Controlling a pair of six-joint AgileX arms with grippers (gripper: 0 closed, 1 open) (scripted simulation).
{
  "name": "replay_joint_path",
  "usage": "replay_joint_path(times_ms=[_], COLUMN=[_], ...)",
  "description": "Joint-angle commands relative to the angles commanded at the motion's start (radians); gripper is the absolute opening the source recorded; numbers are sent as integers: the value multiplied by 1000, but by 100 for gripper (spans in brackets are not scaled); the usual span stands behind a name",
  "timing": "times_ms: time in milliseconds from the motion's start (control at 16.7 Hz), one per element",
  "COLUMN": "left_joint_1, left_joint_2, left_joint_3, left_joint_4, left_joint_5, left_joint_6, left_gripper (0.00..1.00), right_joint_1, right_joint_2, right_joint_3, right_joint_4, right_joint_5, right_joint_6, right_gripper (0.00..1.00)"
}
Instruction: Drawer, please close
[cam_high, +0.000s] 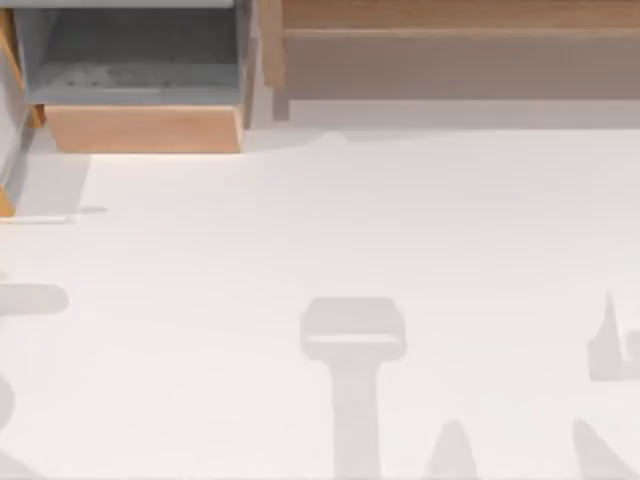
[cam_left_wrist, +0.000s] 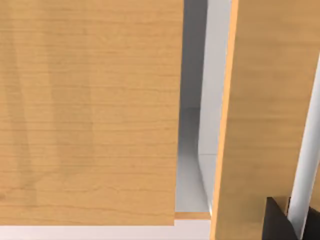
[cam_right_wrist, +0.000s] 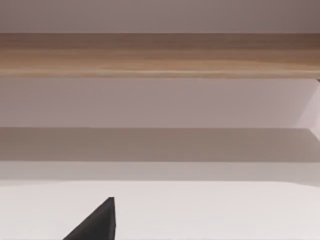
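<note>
At top left of the white table (cam_high: 330, 220), the drawer (cam_high: 143, 128) stands open; tool states unclear.

Text on the drawer (cam_high: 143, 128): none could be read; its front panel was plain wood grain.
Text on the shelf (cam_high: 450, 30): none; bare wood and a grey recess.
Text on the desk (cam_high: 320, 250): none; the surface was unmarked.
Labels, brands, numbers, signs: none were legible in the top view or either wrist view.
</note>
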Motion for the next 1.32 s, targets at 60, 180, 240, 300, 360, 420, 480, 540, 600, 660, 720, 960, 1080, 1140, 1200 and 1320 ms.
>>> replay_joint_path(times_ms=[60, 180, 240, 300, 360, 420, 480, 540, 600, 660, 720, 960, 1080, 1140, 1200, 1320], left_joint_1=[-12, -18, -18, -10, -12, -20, -31, -42, -52, -60, -71, -100, -94, -94, -94, -102], left_joint_2=[8, 11, 11, 12, 14, 26, 41, 55, 65, 75, 89, 121, 120, 122, 129, 155], left_joint_3=[19, 27, 27, 22, 26, 40, 63, 94, 135, 181, 219, 270, 265, 268, 282, 334], left_joint_4=[-11, -17, -17, -19, -22, -34, -50, -68, -79, -91, -112, -154, -155, -157, -163, -190], left_joint_5=[-10, -15, -15, -13, -16, -26, -36, -44, -54, -63, -71, -102, -100, -101, -107, -124], left_joint_6=[-2, -3, -3, -4, -3, -2, -3, -4, -4, -4, -5, -9, -9, -9, -8, -7], left_gripper=[0, 0, 0, 0, 0, 0, 0, 0, 0, 0, 0, 0, 0, 0, 0, 0], right_joint_1=[0, 0, 0, 0, 0, 0, 0, 0, 0, 0, 0, 0, 0, 0, 0, 0], right_joint_2=[0, 0, 0, 0, 0, 0, 0, 0, 0, 0, 0, 0, 0, 0, 0, 0], right_joint_3=[0, 0, 0, 0, 0, 0, 0, 0, 0, 0, 0, 0, 0, 0, 0, 0], right_joint_4=[0, 0, 0, 0, 0, 0, 0, 0, 0, 0, 0, 0, 0, 0, 0, 0], right_joint_5=[0, 0, 0, 0, 0, 0, 0, 0, 0, 0, 0, 0, 0, 0, 0, 0], right_joint_6=[0, 0, 0, 0, 0, 0, 0, 0, 0, 0, 0, 0, 0, 0, 0, 0], right_gripper=[100, 100, 100, 100, 100, 100, 100, 100, 100, 100, 100, 100, 100, 100, 100, 100])
